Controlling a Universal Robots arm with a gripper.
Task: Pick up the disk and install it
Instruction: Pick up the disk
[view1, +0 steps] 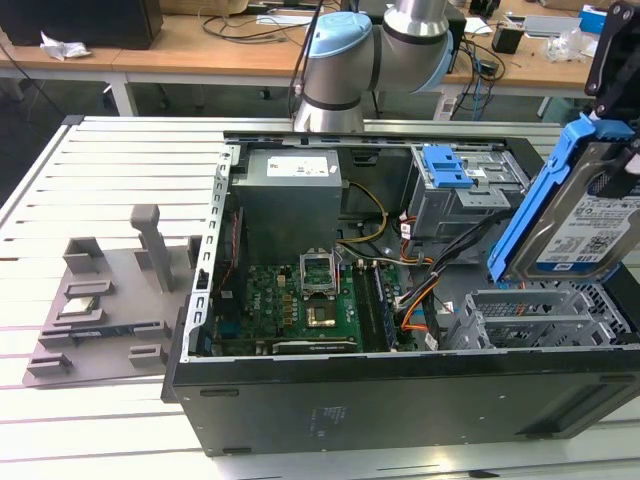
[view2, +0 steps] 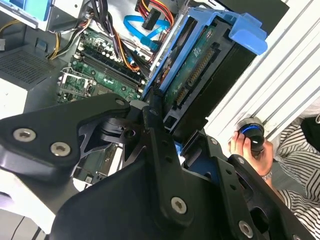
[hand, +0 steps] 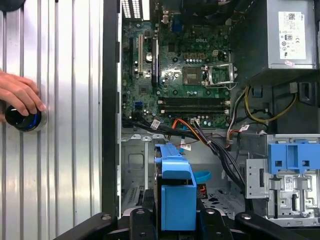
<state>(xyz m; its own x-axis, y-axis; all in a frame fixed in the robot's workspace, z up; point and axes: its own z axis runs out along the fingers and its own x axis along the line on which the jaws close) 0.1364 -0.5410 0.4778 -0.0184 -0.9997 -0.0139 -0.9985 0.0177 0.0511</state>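
Note:
The disk (view1: 585, 215), a silver drive with a white-and-blue label in a blue plastic frame, hangs tilted above the open computer case (view1: 400, 400) at the exterior view's right. It is just over the grey drive bay (view1: 540, 320) in the case's near right corner. My gripper (view2: 167, 137) is shut on the disk (view2: 200, 65), its black fingers (view2: 152, 115) clamped on the frame's edges. In the first wrist view the disk's blue frame (hand: 177, 192) stands edge-on between the fingers of the gripper (hand: 175, 220), above the case floor.
Inside the case lie the green motherboard (view1: 300, 300), the grey power supply (view1: 290, 195), loose cables and a grey cage with a blue latch (view1: 465, 185). A grey fixture (view1: 110, 300) sits on the slatted table. A person's hand (hand: 17, 92) rests on a round knob (hand: 22, 120) beside the case.

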